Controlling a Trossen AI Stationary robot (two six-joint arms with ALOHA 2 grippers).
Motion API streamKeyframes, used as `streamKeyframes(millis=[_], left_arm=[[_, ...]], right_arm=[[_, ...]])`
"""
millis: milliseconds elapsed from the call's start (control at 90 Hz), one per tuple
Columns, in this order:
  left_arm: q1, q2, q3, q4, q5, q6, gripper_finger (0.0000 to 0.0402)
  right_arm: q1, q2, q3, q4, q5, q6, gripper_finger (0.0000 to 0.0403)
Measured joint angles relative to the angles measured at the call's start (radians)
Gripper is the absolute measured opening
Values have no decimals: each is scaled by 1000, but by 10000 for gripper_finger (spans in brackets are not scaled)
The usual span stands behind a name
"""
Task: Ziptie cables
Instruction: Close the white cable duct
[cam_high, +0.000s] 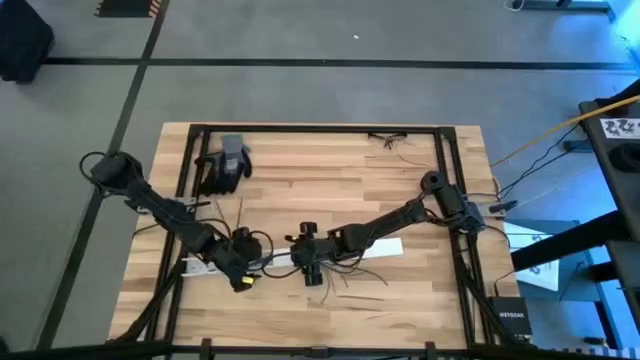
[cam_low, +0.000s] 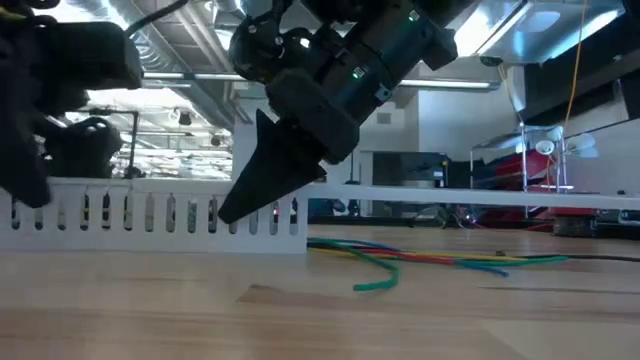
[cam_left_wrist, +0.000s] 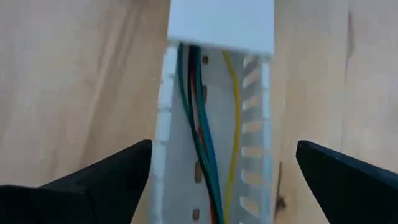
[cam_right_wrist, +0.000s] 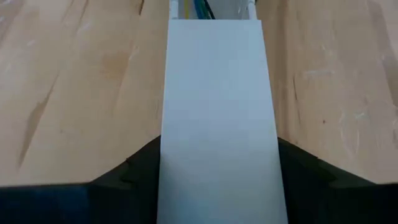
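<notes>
The cables (cam_left_wrist: 202, 137), thin green, blue, red and yellow strands, lie lengthwise inside the white slotted channel (cam_left_wrist: 252, 155) near the front middle of the wooden table (cam_high: 330, 175). They run under a flat white cover (cam_right_wrist: 217, 118) that sits on top of the channel. In the low view more coloured strands spill out of the channel's end onto the table. The left gripper (cam_left_wrist: 217, 180) hangs over the open part of the channel, its fingers (cam_left_wrist: 106, 177) spread wide on either side of it and holding nothing. The right gripper (cam_right_wrist: 217, 168) sits at the cover, one finger against each long edge of it, gripping it. Behind the channel, near the table's far left corner, lies a dark glove (cam_high: 225, 165)
</notes>
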Motion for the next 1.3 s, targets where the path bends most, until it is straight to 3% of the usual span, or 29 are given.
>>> streamKeyframes(millis=[711,900,1300], left_arm=[[47,3,-37,63,-52,113,239],[85,53,-38,135,-37,204,220],[98,135,-36,274,-25,227,214]], right_arm=[[-17,-1,0,-15,-33,45,227],[-18,-3,-1,-20,-43,85,227],[-16,22,-4,90,-54,159,227]])
